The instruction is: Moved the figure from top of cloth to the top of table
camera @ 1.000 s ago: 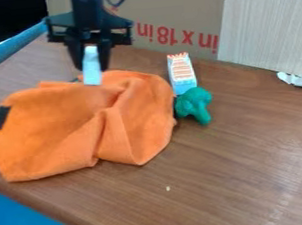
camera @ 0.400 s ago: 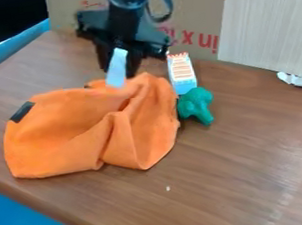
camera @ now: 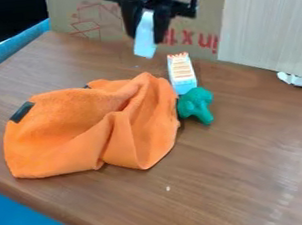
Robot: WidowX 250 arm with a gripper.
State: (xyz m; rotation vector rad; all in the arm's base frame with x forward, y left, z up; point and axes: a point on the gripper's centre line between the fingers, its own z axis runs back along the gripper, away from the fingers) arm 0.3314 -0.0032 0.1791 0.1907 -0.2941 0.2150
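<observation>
Soft light, perhaps from above, pale sheen on the table (camera: 254, 175), faint shadows

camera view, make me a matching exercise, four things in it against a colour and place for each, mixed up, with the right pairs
1. cloth
2. toy
3. small box
4. gripper

a. black, raised over the table
b. white and pale blue, behind the green thing
c. orange, rumpled on the table
d. green, beside the cloth

Pairs: 1-c, 2-d, 3-b, 4-a
</observation>
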